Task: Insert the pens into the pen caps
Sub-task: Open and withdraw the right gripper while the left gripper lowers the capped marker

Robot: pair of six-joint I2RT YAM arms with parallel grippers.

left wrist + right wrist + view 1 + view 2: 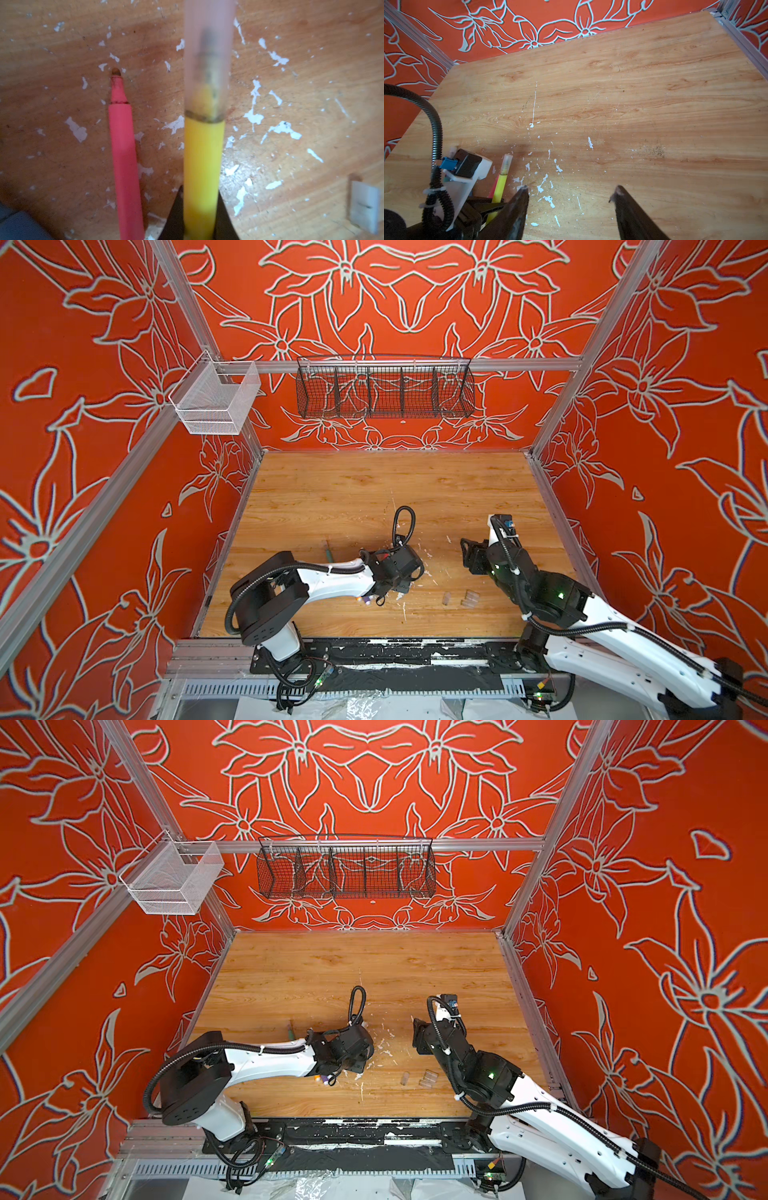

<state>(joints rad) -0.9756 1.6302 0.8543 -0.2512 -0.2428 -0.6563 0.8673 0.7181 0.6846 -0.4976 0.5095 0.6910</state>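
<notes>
The left tool [200,199] is pressed shut on the lower barrel of the yellow pen [202,162], which is held clear of the tabletop [311,83]. A clear cap [208,52] is seated over the pen's tip, down to the shoulder of the barrel, so this pen is judged to be capped. Its long axis runs straight out from between the jaws, with the capped end leading away from the tool. In the right wrist view it is seen slanting out of the left tool toward the far wall.

The right tool [571,189] is spread wide with nothing between its jaws, and is placed near the held pen without touching it.

The coming move is judged to turn on the next pen and cap. The pink-red pen [124,155] lies flat on the tabletop just beside the held pen and nearly parallel with it, its bare tip pointed the same way. It is nearest the left tool. The loose caps [471,596] are seen in a top view on the tabletop between the two arms, on the front-edge side of the right tool, which is free to take one. Their long axes appear to run roughly front to back. Which end of each is open cannot be told.
</notes>
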